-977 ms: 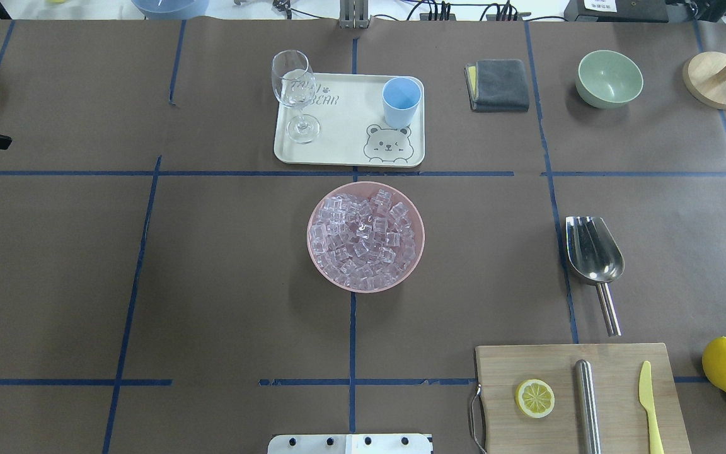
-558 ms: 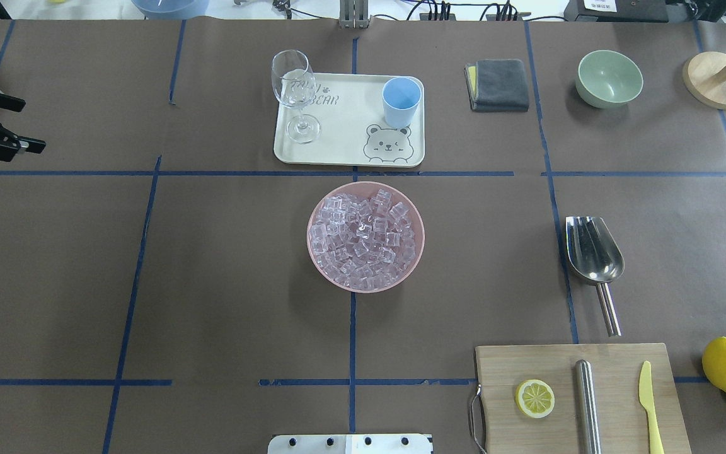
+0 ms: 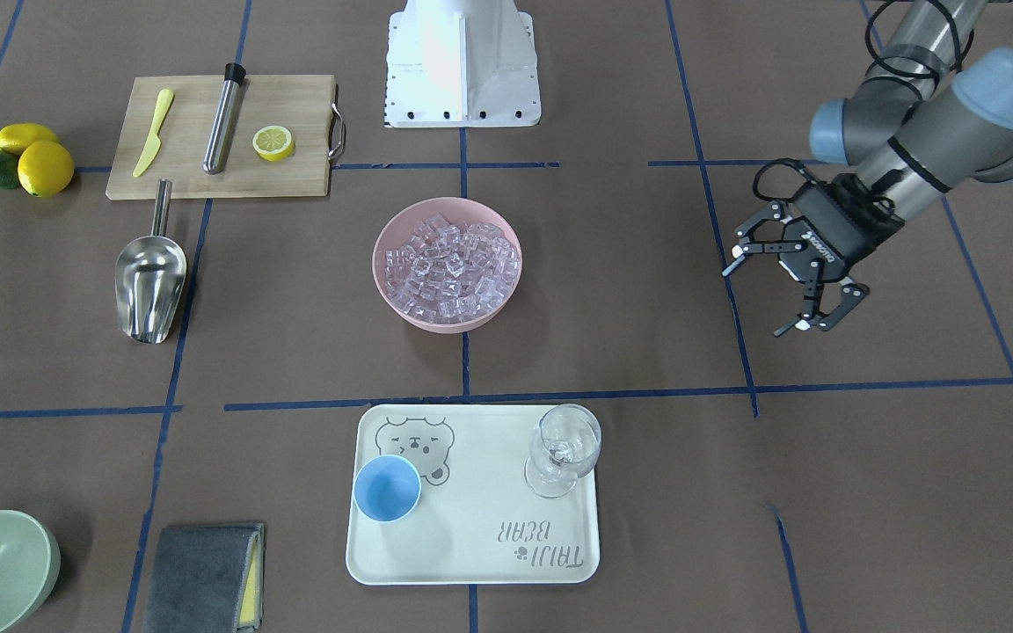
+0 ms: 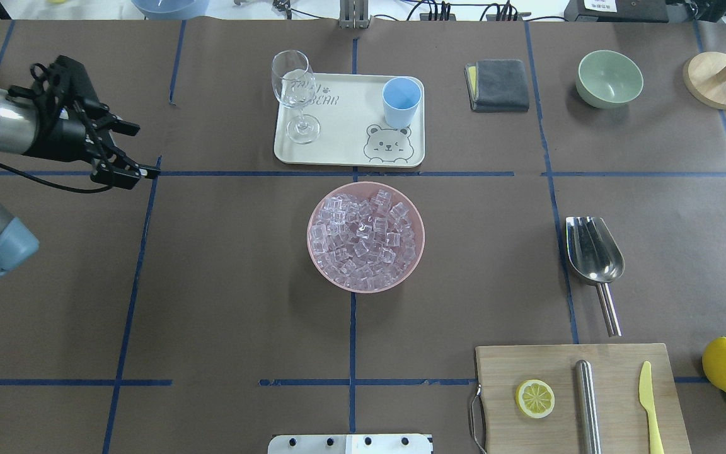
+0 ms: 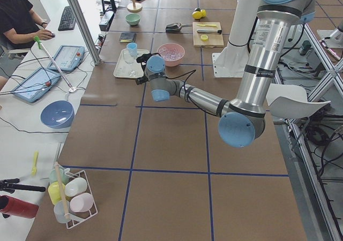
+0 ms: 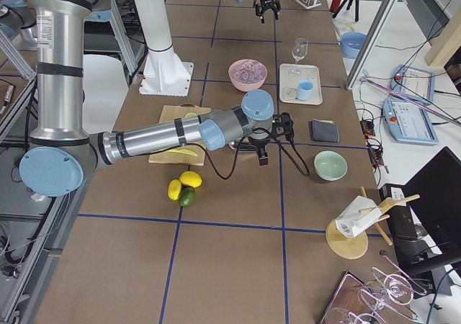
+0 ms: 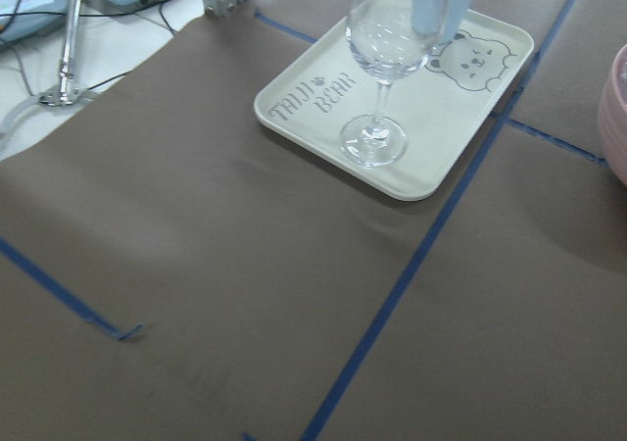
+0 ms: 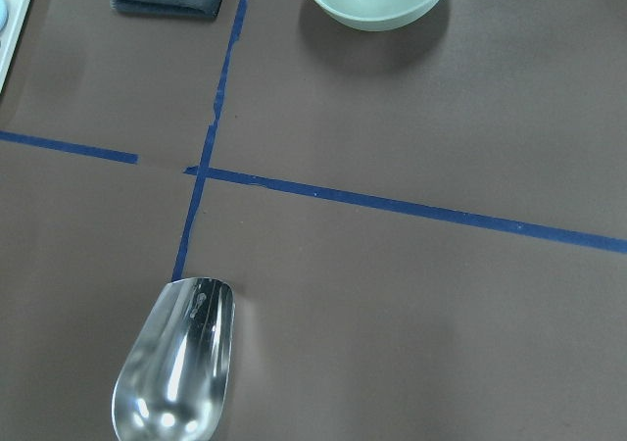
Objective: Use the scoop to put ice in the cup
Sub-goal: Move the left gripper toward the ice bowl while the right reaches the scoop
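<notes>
The ice [image 4: 363,236] fills a pink bowl [image 4: 316,265] at the table's middle. The light blue cup [image 4: 401,101] stands upright on a cream tray [image 4: 344,148] behind the bowl; it also shows in the front view [image 3: 388,488]. The silver scoop [image 4: 593,252] lies flat on the right, handle toward the robot, and its trough shows in the right wrist view [image 8: 176,372]. My left gripper [image 4: 139,151] is open and empty, hovering left of the tray. My right gripper [image 6: 270,140] hovers near the scoop; it is open.
A wine glass [image 4: 293,88] stands on the tray's left end. A cutting board [image 4: 580,394] holds a lemon half, a steel cylinder [image 4: 587,403] and a yellow knife. A green bowl [image 4: 609,79], a grey cloth [image 4: 498,85] and lemons [image 4: 725,366] lie on the right.
My left arm has swung in from the left edge toward the tray, gripper still open. A dark tip of the right arm has appeared at the right edge.
</notes>
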Controlling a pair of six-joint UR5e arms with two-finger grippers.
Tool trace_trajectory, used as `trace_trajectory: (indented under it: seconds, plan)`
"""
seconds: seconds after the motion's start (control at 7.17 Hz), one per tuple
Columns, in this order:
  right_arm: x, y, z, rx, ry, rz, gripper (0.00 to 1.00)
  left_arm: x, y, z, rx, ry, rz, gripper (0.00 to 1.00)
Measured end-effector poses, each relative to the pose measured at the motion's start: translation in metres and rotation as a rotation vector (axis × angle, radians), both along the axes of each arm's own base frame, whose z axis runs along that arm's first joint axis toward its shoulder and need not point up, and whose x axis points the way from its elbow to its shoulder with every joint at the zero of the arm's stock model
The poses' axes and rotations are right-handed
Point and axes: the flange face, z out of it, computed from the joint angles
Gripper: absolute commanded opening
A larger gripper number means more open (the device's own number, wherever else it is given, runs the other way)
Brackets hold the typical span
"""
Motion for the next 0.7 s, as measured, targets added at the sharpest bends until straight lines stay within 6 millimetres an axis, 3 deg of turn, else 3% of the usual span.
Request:
trace_trajectory:
  seconds: [0.42,0.7]
  plan:
    - [-0.026,0.001,-0.005,0.014,0.04,-0.024,1.0,0.02,0.014,-0.039,0.058,0.044,0.03,1.0]
    - [-0.062,0.011,-0.025,-0.077,0.04,0.002,1.0,0.061,0.039,-0.052,0.092,0.053,0.111,1.0]
